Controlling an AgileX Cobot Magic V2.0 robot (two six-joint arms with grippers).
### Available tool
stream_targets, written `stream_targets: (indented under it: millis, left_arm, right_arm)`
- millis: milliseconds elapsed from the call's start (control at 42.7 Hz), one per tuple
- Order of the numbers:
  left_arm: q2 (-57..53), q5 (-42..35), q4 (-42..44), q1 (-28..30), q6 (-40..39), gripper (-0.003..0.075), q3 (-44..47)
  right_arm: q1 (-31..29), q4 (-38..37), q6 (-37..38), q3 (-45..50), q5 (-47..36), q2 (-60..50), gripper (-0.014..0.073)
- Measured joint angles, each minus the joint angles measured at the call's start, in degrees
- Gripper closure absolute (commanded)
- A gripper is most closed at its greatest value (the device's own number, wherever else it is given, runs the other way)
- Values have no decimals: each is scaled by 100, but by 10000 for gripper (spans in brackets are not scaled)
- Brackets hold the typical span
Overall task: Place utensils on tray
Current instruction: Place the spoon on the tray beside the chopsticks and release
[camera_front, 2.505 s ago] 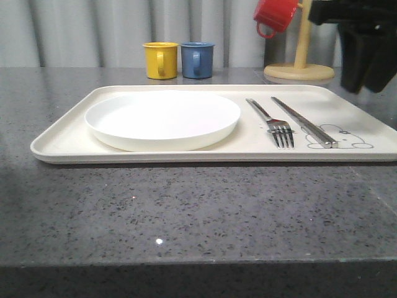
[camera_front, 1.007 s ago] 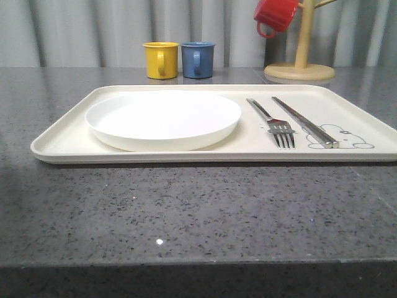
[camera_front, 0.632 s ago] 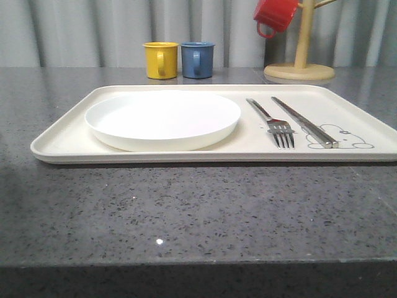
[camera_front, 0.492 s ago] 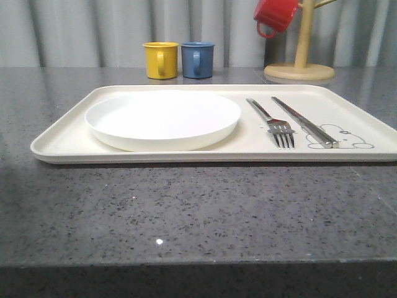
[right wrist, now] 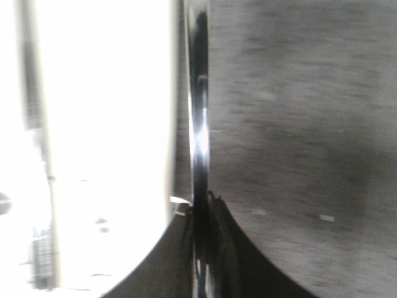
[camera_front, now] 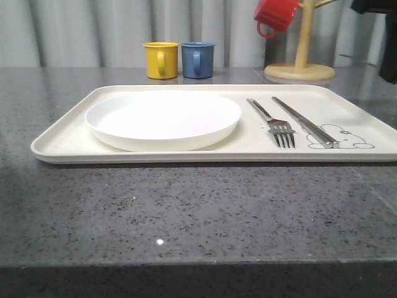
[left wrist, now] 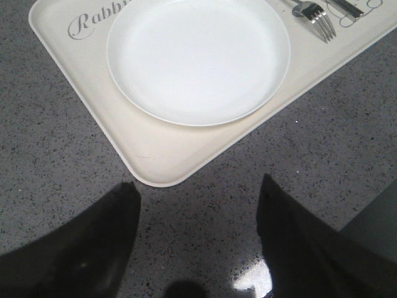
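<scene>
The cream tray (camera_front: 68, 139) lies on the grey counter. On its right half lie a silver fork (camera_front: 276, 124) and a pair of chopsticks (camera_front: 305, 123). The fork's tines (left wrist: 322, 20) also show at the tray's far side in the left wrist view. My left gripper (left wrist: 197, 184) hangs open over bare counter just off a corner of the tray (left wrist: 162, 174). My right gripper (right wrist: 200, 208) is shut on a thin shiny metal handle, the spoon (right wrist: 200, 124) seen edge-on, its bowl hidden. A dark part of the right arm (camera_front: 391, 49) enters at the front view's top right.
A round white plate (camera_front: 162, 118) fills the tray's left half. A yellow mug (camera_front: 160, 59) and a blue mug (camera_front: 197, 59) stand behind the tray. A wooden mug tree (camera_front: 300, 62) with a red mug (camera_front: 275, 15) stands at the back right.
The right arm, seen at the right 2.5 s ago, had left the front view and now reappears at the top right edge. Tray, fork and chopsticks have not moved.
</scene>
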Motion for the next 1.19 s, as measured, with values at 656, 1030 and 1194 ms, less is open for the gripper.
stream_targets:
  millis: [656, 1030, 1194]
  left_arm:
    - [0, 0, 0, 0, 0, 303, 0]
    - [0, 0, 0, 0, 0, 303, 0]
    - [0, 0, 0, 0, 0, 303, 0]
  right_arm:
    - [385, 364, 694, 0, -359, 829, 382]
    - [385, 350, 611, 0, -560, 585, 221]
    - [566, 313, 138, 56, -549, -116, 221]
